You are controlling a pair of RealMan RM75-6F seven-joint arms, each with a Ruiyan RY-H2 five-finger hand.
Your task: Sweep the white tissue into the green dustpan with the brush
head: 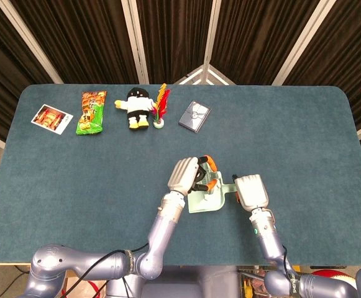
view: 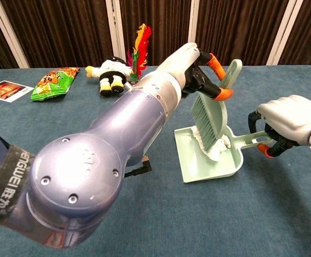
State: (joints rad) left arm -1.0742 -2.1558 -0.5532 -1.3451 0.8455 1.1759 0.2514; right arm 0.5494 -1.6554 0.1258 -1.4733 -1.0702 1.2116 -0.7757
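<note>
My left hand (head: 185, 175) grips the brush (view: 209, 115) by its green handle (head: 209, 164) and holds it upright, bristles down inside the green dustpan (view: 198, 166). The white tissue (view: 218, 151) lies bunched at the pan's back wall, right under the bristles. In the head view the hand and brush hide the tissue, and only the pan's near part (head: 202, 203) shows. My right hand (view: 291, 123) holds the dustpan's handle (view: 254, 138) and shows in the head view too (head: 250, 190). The pan lies flat on the blue table.
Along the far side of the table lie a photo card (head: 51, 117), a green snack bag (head: 91, 112), a black and white plush toy (head: 137, 107), a feathered shuttlecock (head: 161, 105) and a dark flat case (head: 194, 116). My left forearm (view: 118, 155) fills the chest view's left half.
</note>
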